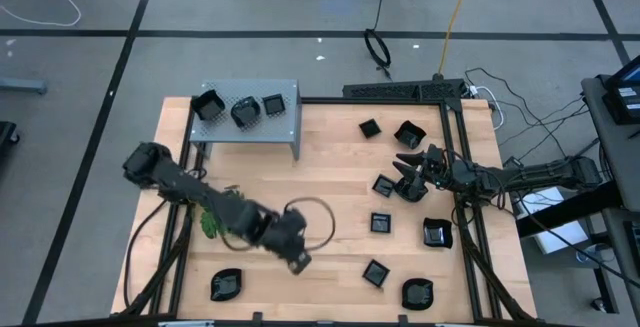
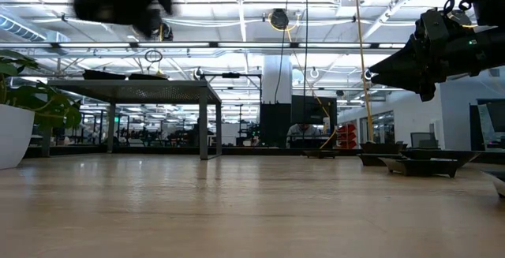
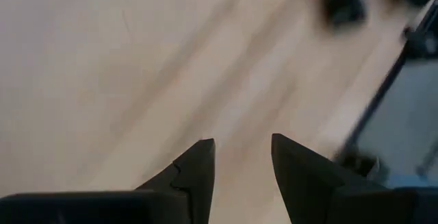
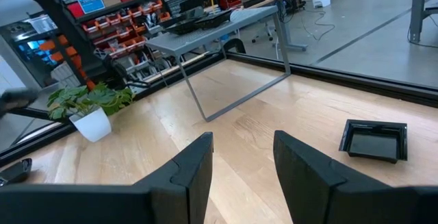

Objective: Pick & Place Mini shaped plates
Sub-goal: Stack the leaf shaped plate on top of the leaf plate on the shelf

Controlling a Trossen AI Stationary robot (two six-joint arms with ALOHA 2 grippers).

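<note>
The left pincer (image 1: 297, 258) hangs over the front middle of the worktop (image 1: 330, 167), fingers spread and empty. The right pincer (image 1: 406, 172) hovers at the right side, also spread, holding nothing. Three mini shaped plates (image 1: 244, 111) lie on the grey shelf (image 1: 290, 130); the others are scattered on the right half and the front edge. I think the danger is the glossy shallow rims: a pinch a little off centre may flip a plate or push it into its neighbour.

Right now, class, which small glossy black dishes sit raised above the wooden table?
The three glossy black dishes on the grey perforated metal shelf; all the other dishes lie directly on the wooden table.
</note>
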